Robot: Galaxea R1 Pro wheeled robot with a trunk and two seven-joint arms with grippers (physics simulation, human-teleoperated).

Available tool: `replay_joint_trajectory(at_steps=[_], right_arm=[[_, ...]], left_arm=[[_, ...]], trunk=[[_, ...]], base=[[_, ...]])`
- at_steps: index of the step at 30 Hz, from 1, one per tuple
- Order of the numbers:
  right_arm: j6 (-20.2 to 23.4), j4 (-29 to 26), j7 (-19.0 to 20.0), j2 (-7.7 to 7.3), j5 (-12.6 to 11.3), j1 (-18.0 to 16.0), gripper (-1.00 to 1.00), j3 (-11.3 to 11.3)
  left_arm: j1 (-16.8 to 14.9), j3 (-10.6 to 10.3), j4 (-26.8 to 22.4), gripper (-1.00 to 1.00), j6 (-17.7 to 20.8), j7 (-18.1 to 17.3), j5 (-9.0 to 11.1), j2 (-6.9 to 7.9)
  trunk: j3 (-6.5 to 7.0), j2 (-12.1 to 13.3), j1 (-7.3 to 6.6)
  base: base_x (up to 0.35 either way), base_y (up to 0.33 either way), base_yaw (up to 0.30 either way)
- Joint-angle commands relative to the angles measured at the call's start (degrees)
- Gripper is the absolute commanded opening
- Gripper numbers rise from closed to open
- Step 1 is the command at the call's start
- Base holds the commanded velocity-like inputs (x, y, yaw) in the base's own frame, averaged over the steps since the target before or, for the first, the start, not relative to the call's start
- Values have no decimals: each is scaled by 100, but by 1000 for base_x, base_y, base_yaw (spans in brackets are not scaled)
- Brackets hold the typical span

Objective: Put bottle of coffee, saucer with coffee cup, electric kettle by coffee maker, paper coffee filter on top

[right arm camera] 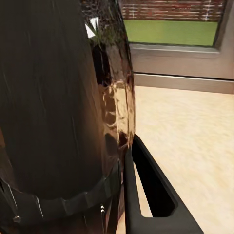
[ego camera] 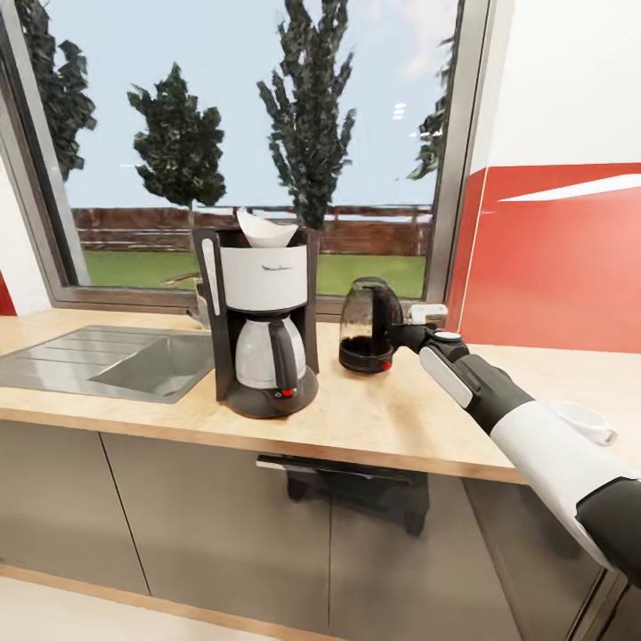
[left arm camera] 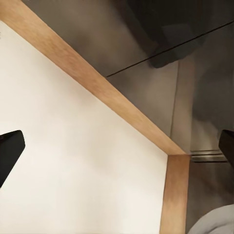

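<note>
Our right gripper (ego camera: 402,333) has the upright kettle (ego camera: 367,325) between its jaws at the handle side, apparently pinching it; it stands just beside the coffee maker (ego camera: 261,319) on the counter (ego camera: 392,418).

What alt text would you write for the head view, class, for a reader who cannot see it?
The right gripper reaches the electric kettle, which stands on the kitchen countertop beside the coffee maker, a paper coffee filter on top. A steel sink lies beyond; a window shows trees.
</note>
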Motion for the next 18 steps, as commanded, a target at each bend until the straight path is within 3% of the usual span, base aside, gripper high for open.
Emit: replay_joint_trajectory(at_steps=[1,11,18], right_arm=[[7,-14,-56,-9,-34,-9,-100,28],[7,-16,-56,-9,-34,-9,-100,28],[7,-16,-56,-5,-34,-9,-100,28]], left_arm=[[-5,45,7,100,-32,-14,-45,1],[-5,46,7,100,-32,-14,-46,1],[-5,49,7,100,-33,-14,-46,1]], trunk=[[-6,-4,-1],[-6,-4,-1],[-6,-4,-1]], base=[[0,0,23],[1,0,101],[117,0,10]])
